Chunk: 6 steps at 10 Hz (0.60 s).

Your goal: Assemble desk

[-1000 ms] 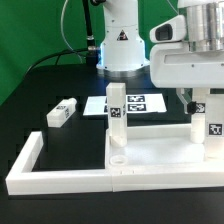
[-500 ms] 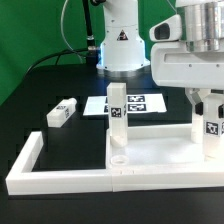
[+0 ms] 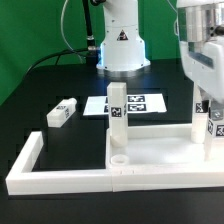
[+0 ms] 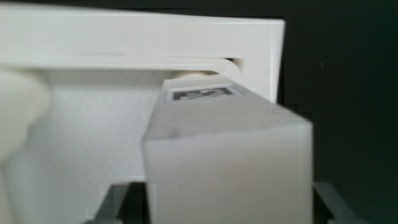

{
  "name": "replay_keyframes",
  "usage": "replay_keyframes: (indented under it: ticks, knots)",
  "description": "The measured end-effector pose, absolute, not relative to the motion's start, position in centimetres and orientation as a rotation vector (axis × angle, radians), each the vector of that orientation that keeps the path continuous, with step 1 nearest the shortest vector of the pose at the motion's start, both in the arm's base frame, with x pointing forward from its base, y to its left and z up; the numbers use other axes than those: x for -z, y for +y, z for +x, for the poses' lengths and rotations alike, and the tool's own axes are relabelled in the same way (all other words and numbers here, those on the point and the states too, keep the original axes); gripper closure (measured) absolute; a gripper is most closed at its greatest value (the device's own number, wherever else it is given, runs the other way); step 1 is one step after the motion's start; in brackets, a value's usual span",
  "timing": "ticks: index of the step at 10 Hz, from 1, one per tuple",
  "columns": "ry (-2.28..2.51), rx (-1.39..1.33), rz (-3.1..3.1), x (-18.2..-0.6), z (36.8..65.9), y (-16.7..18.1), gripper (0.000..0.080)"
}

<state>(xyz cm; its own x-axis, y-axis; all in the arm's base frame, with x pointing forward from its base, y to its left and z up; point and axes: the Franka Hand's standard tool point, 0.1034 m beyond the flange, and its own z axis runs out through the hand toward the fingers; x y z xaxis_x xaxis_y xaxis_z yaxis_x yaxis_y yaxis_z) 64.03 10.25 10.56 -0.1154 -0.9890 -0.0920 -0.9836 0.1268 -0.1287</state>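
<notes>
**Screwing a leg into the right-hand corner hole**

I am watching the white plastic tray-like desk top lying at the lower right of the exterior view, with one white tagged block leg standing at its left corner. The two-finger gripper is clamping a second white block leg at the frame's right edge. The wrist view is showing that leg standing in the corner hole. I am judging it is already upright and needs turning to screw it in. A third leg is lying on the black table, centre left.
</notes>
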Motion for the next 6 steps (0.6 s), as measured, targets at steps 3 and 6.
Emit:
replay_keyframes:
  ticks: [3,6]
  knots:
    - [2.435,0.053,-1.654,-10.45,63.5,10.26,0.0502]
    - [2.049,0.081,-2.174,-10.61,63.56,10.46,0.034]
